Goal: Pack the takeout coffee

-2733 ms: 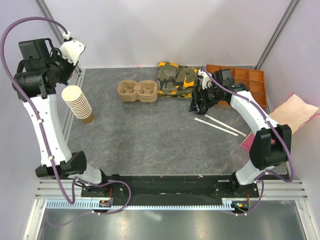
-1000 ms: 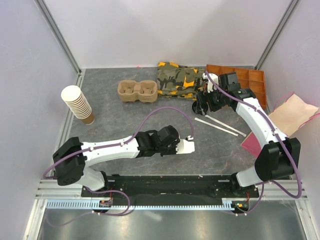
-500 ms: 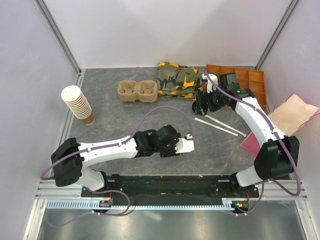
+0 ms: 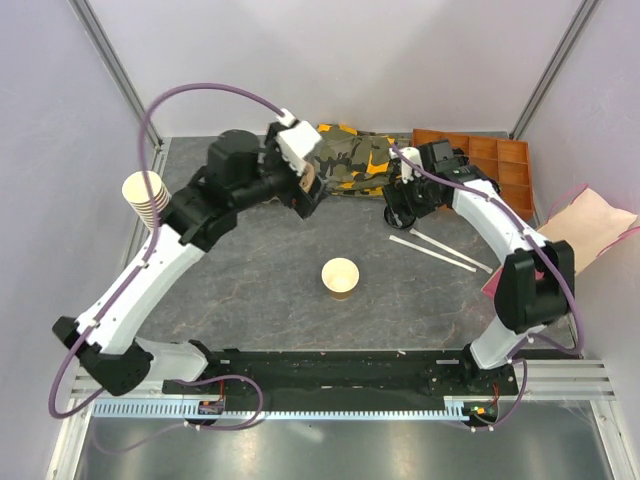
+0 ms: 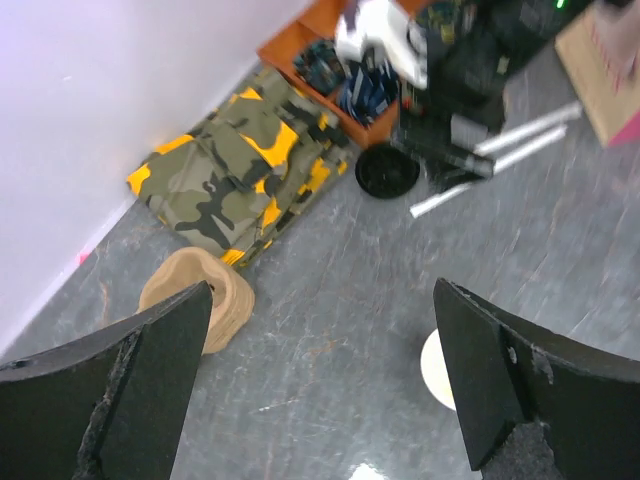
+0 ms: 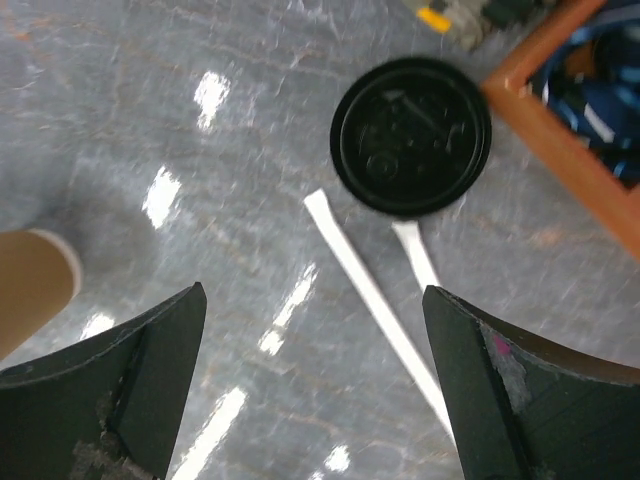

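The takeout coffee is in two pieces: a tan paper cup (image 4: 340, 277) stands upright and lidless in the middle of the table, and its round black lid (image 4: 395, 214) lies flat further back right. My left gripper (image 4: 303, 186) hangs open and empty high over the back of the table. In its wrist view my left gripper (image 5: 322, 305) shows bare table between its fingers, with the cup's rim (image 5: 436, 368) beside the right finger. My right gripper (image 4: 404, 203) is open, just short of the lid (image 6: 411, 136), holding nothing (image 6: 314, 300).
A brown pulp carrier (image 5: 197, 297) sits by a camouflage bag (image 4: 352, 155). An orange tray (image 4: 495, 160) is at the back right, two white straws (image 4: 447, 250) lie near the lid, and a stack of paper cups (image 4: 146, 193) leans at the left.
My left gripper has opened and the arm has swung from low at the front middle up to the back. The lidless cup now stands alone there. The right arm barely shifted.
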Available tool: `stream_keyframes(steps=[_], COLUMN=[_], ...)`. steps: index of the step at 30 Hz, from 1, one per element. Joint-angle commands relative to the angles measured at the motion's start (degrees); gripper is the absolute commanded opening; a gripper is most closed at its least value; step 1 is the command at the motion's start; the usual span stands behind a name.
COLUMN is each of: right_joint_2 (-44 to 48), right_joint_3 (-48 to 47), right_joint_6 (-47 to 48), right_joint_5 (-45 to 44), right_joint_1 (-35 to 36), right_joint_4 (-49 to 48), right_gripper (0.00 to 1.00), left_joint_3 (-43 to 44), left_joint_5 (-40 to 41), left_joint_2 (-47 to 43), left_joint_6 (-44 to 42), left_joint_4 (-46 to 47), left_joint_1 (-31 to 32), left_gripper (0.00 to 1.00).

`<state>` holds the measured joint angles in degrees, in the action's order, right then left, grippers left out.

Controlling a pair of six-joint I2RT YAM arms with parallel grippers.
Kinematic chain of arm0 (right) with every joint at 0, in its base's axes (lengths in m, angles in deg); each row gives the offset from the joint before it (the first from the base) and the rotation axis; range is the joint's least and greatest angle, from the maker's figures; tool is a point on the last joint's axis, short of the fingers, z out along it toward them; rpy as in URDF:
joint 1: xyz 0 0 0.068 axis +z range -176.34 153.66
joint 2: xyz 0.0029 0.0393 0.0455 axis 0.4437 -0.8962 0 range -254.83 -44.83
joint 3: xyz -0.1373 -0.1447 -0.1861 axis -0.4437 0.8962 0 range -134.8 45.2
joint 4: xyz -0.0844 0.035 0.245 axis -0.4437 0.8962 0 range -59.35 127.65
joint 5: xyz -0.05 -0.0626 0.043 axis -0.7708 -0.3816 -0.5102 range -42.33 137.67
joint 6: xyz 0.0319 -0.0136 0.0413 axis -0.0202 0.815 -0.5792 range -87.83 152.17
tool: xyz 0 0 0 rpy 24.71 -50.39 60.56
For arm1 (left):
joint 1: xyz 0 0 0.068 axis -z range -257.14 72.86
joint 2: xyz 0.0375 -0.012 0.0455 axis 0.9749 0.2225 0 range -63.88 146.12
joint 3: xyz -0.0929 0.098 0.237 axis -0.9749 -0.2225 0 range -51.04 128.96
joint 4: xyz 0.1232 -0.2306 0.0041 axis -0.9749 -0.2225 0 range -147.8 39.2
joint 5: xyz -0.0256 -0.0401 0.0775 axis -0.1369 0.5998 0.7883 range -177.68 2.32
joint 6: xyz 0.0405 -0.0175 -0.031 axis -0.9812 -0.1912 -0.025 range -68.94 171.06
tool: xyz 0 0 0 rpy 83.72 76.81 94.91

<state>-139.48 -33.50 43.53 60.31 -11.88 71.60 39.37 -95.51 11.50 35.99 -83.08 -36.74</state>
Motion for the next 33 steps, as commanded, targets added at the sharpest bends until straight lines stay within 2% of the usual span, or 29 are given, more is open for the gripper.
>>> stream_keyframes(steps=[1, 6, 9, 12, 15, 16, 21, 29, 33], right_joint_2=[-4.0, -11.0, -14.8, -18.1, -20.3, -20.7, -22.5, -24.4, -25.0], right_joint_3=[-4.9, -8.8, -10.8, -12.6, -13.2, -13.3, -12.5, -11.5, -11.4], right_joint_6=[3.6, 6.8, 8.2, 8.4, 8.5, 8.5, 9.1, 10.2, 11.2], right_joint_5=[-5.3, -8.7, -10.5, -12.1, -12.3, -12.3, -14.0, -15.7, -16.2], right_joint_1=[3.5, 6.2, 7.3, 8.0, 8.2, 8.1, 8.1, 8.2, 8.0], right_joint_4=[-2.2, -2.1, -1.8, -1.1, -1.1, -1.1, -2.5, -3.6, -3.7], right_gripper=[0.98, 0.97, 0.93, 0.86, 0.78, 0.72, 0.64, 0.46, 0.41], left_joint_3=[-0.1, -3.2, -3.9, -6.2, -7.8, -8.1, -8.8, -9.0, -9.1], left_joint_5=[-5.4, -6.0, -10.6, -15.1, -16.0, -15.9, -14.2, -13.9, -15.3], left_joint_2=[-3.1, -4.5, -3.8, -4.5, -4.5, -4.3, -3.1, -2.3, -2.5], left_joint_6=[9.0, 8.3, 9.1, 8.4, 8.3, 8.3, 8.7, 11.1, 13.5], left_joint_4=[-2.6, -4.2, -7.1, -7.0, -6.8, -6.8, -6.7, -5.4, -4.0], left_joint_1=[-4.8, -6.4, -9.1, -10.5, -10.6, -10.6, -10.6, -10.8, -11.0], left_gripper=[1.00, 1.00, 1.00, 1.00, 1.00, 1.00, 0.99, 0.99, 1.00])
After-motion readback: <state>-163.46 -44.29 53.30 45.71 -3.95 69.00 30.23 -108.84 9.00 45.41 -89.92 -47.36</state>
